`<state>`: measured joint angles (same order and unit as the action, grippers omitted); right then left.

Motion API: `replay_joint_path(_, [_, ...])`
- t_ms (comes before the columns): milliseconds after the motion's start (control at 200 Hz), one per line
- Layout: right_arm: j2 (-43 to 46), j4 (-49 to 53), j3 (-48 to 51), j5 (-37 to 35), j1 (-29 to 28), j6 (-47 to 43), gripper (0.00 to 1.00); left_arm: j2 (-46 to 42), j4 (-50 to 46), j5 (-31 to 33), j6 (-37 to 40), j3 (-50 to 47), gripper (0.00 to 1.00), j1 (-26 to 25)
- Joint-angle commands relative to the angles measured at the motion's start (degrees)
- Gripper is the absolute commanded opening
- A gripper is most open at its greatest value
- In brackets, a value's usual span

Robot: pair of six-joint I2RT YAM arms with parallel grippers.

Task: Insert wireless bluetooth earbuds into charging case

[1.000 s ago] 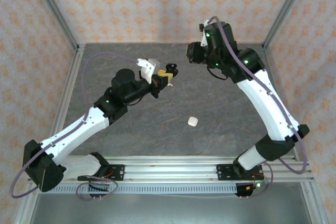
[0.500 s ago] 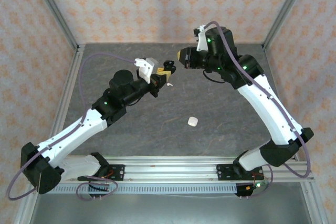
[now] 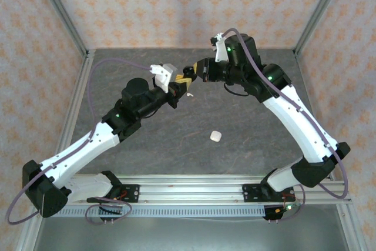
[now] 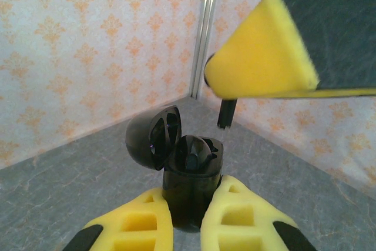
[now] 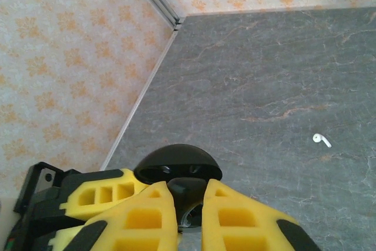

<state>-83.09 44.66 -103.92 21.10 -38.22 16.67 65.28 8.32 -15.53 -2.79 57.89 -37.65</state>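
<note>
My left gripper (image 4: 191,191) is shut on the black charging case (image 4: 189,174), held upright above the table with its lid (image 4: 151,139) swung open. One black earbud (image 4: 192,160) sits in a socket of the case. My right gripper (image 5: 187,185) is shut on another black earbud (image 5: 195,195), just above the open case, on the side away from the lid (image 5: 178,164). From the left wrist view, that earbud's stem (image 4: 226,114) hangs below the right finger (image 4: 264,57), just above and behind the case. A white earbud (image 5: 321,140) lies on the table. In the top view the two grippers (image 3: 179,86) (image 3: 192,73) meet.
A small white pebble-like case (image 3: 215,136) lies on the grey table (image 3: 247,139) toward the middle. The white earbud (image 3: 189,93) rests just below the meeting grippers. Patterned walls and metal frame posts (image 3: 64,22) close in the back and sides.
My right gripper has swung left and down from the back of the table to just over the case in my left gripper. The left arm has barely moved.
</note>
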Motion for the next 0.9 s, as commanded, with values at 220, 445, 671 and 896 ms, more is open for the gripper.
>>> replay_joint_path(220, [0.84, -0.02, 1.17, 1.53, -0.28, -0.9, 0.12, -1.64, -0.57, 1.27, 1.71, 2.54, 0.0, -0.58])
replay_joint_path(445, [0.34, 0.54, 0.58, 2.19, -0.93, -1.46, 0.12, -1.75, -1.22, 2.06, 1.98, 2.67, 0.0, -0.76])
replay_joint_path(671, [-1.67, 5.17, -1.63, 0.74, -3.34, -4.45, 0.12, -1.73, -1.29, 2.29, 2.0, 2.71, 0.0, -0.85])
replay_joint_path(896, [-1.76, 5.63, -1.88, -1.91, -3.79, -3.56, 0.12, -1.82, -1.55, 2.3, 2.06, 2.76, 0.0, -0.83])
